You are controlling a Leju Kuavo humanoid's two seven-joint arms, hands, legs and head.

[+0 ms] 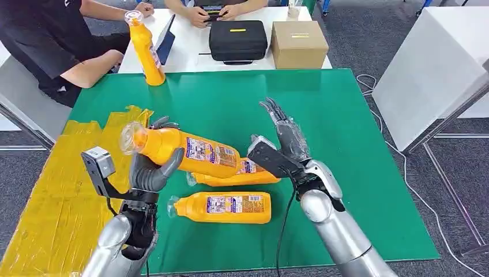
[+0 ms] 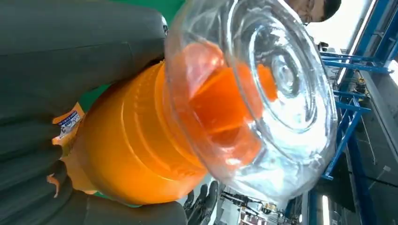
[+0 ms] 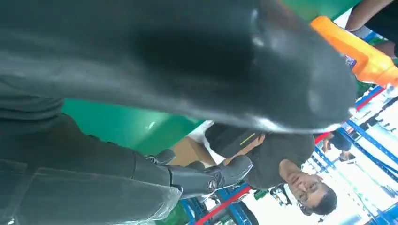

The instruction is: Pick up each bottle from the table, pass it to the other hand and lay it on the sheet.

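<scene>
Bottle (image 1: 184, 149) in left hand (image 1: 151, 171) — lengthwise, cap leftward.

Grey carpet floor (image 1: 369, 34) surrounds the green worktop (image 1: 323, 115). Behind it stands a white table (image 1: 190, 52) (two seated people lean on it) carrying a black case (image 1: 237, 39) and a cardboard box (image 1: 298, 45). A white cabinet (image 1: 429, 69) stands at right.

middle bottle (image 1: 230, 178): partly hidden behind held bottle (image 1: 184, 151) | label text: too small to read

Black case (image 1: 238, 40) beside cardboard box (image 1: 299, 44)
</scene>
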